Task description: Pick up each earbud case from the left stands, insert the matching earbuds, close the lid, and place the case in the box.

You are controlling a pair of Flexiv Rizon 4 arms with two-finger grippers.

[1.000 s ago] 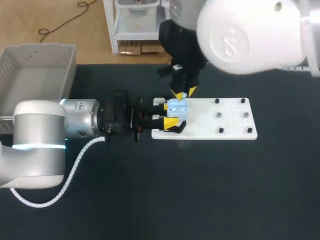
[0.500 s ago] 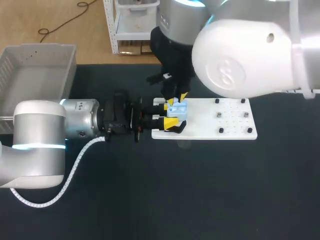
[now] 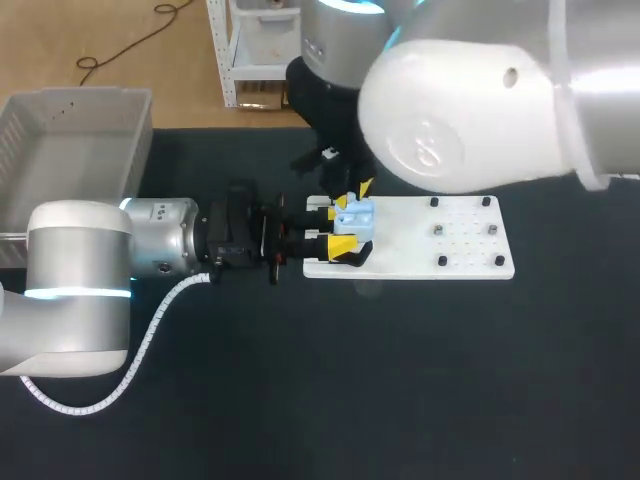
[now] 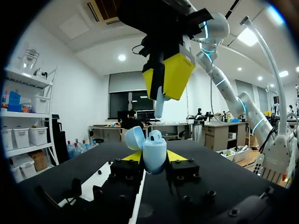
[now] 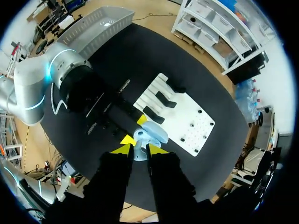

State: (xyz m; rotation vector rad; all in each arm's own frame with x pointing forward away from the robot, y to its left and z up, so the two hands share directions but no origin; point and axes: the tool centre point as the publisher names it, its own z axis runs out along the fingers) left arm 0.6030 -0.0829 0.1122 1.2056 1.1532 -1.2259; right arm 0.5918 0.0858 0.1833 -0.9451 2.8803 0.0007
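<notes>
A light blue earbud case (image 3: 355, 219) with its lid open is held over the near-left end of the white board (image 3: 450, 245). My left gripper (image 3: 338, 231) comes in level from the left and is shut on it. In the left wrist view the case (image 4: 154, 153) stands upright between the yellow tips, with one earbud seated inside. My right gripper (image 3: 352, 196) hangs just above the case, pointing down, shut on a pale earbud (image 4: 159, 101). From the right wrist, that earbud (image 5: 139, 153) sits between the fingers, close over the open case (image 5: 152, 132).
A grey bin (image 3: 70, 140) stands at the table's far left. The white board carries black stands (image 5: 163, 99) at its left end and small pegs (image 3: 440, 230) toward its right. Bare black tabletop lies in front.
My right arm has swung leftward above the case, and its gripper has turned and shifted slightly left. The left arm and the case have kept still.
</notes>
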